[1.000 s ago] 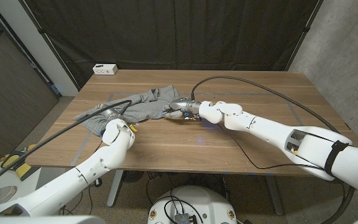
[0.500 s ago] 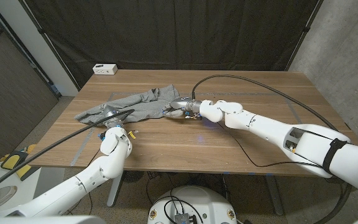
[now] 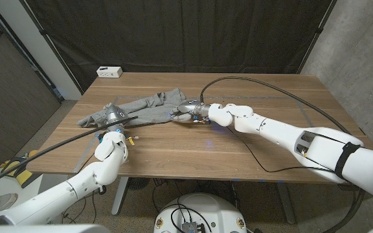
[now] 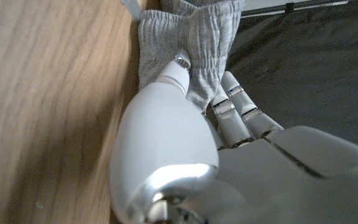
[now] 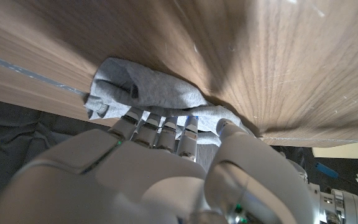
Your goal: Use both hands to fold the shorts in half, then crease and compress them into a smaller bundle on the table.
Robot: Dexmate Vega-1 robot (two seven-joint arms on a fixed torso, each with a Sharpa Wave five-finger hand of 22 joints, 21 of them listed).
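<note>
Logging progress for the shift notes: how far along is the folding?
Early. Done: both hands grip the shorts, the left hand pinching an elastic edge, the right hand holding the other end. In hand: the cloth is stretched out, rumpled, across the table. Left: folding in half, creasing, compressing.

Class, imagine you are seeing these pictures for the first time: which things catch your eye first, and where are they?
The grey shorts lie crumpled across the left half of the wooden table. The left hand grips their near left edge, the cloth bunched between thumb and fingers in the left wrist view, while the right hand holds their right end near the table's middle. A small white box sits at the far left corner.
</note>
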